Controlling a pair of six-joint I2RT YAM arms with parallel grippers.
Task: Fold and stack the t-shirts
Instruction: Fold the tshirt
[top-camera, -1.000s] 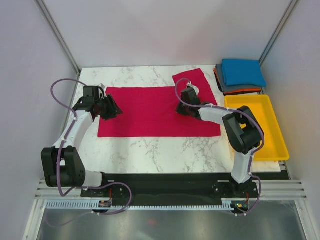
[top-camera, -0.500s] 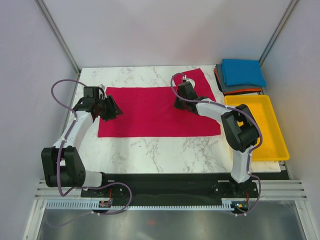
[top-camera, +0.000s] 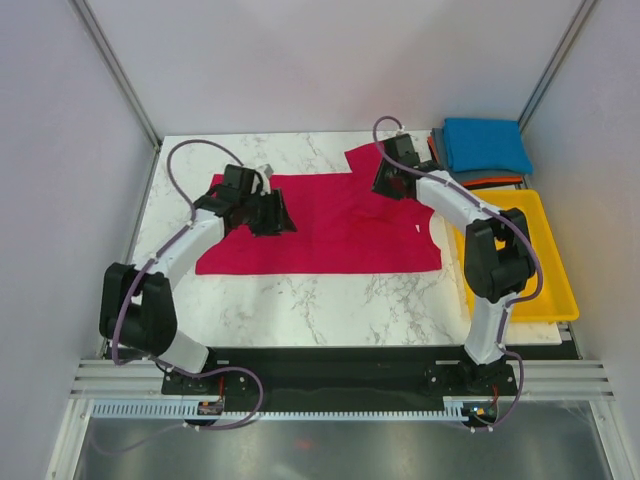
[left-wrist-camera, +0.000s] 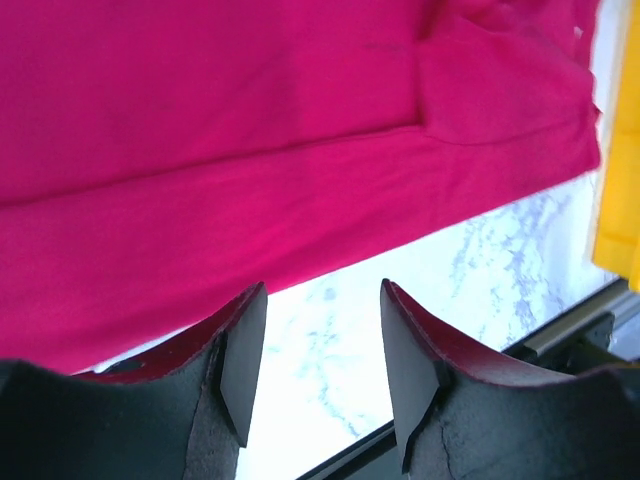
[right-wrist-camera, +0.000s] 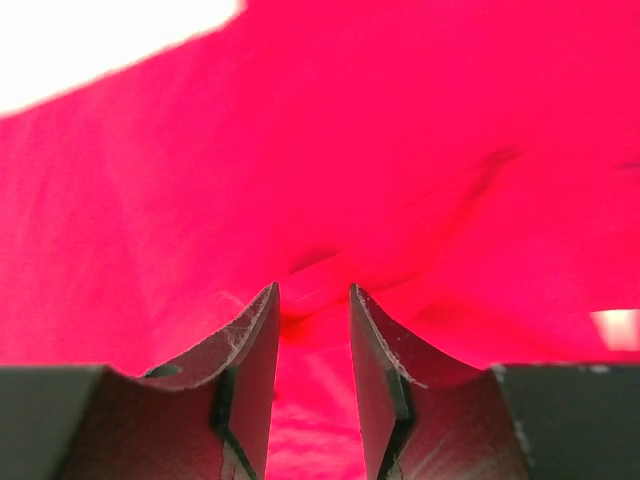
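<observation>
— What do we have here?
— A white marbled worktop (top-camera: 300, 300) and a yellow tray (top-camera: 548, 250).
— Where do we find the tray?
— Lying flat along the worktop's right edge, towards its near right corner. Our left wrist view catches a yellow sliver beyond that edge.

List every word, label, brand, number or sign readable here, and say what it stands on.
No text can be read in any view.
Small white tag at the right edge of the red t-shirt: too small to read.
Folded t-shirts: no print shows.
Yellow tray: no lettering shows.
</observation>
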